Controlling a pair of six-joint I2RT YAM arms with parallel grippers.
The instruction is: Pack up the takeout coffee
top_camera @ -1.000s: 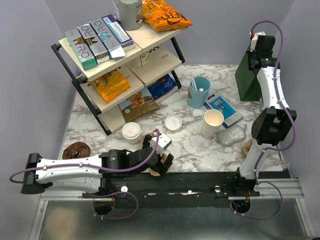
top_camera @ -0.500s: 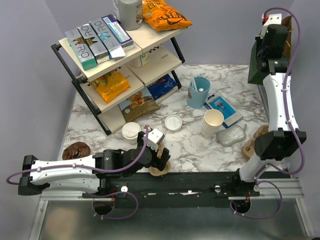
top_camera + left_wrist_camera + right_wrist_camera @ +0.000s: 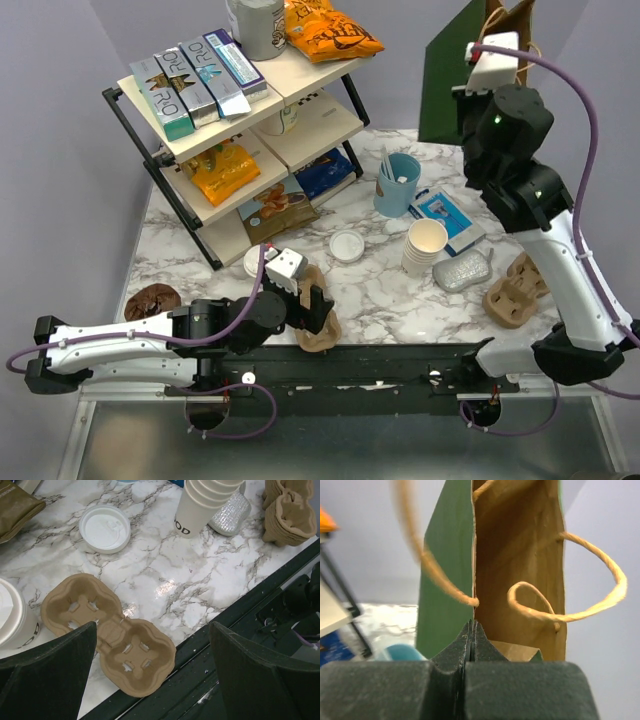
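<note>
The takeout coffee [image 3: 256, 262], a cream cup with a white lid, stands on the marble just left of my left wrist; it shows at the left edge of the left wrist view [image 3: 11, 616]. My left gripper [image 3: 312, 310] [image 3: 152, 672] is open and empty above a brown two-cup cardboard carrier [image 3: 320, 328] [image 3: 107, 630] lying at the table's near edge. My right gripper [image 3: 497, 32] [image 3: 471, 630] is shut on the top edge of a green paper bag [image 3: 447, 90] [image 3: 445, 580] and holds it high at the back.
A loose white lid [image 3: 346, 245] [image 3: 105, 528], a stack of lidless cups [image 3: 425, 245] [image 3: 205, 505], a silver pouch [image 3: 460, 270], stacked carriers [image 3: 515, 290] [image 3: 290, 510], a blue cup [image 3: 397, 183] and a shelf rack [image 3: 230, 130] stand around.
My right arm has lifted the green bag off the table's right rear and swung it left and up. My left gripper has drawn slightly left over the carrier.
</note>
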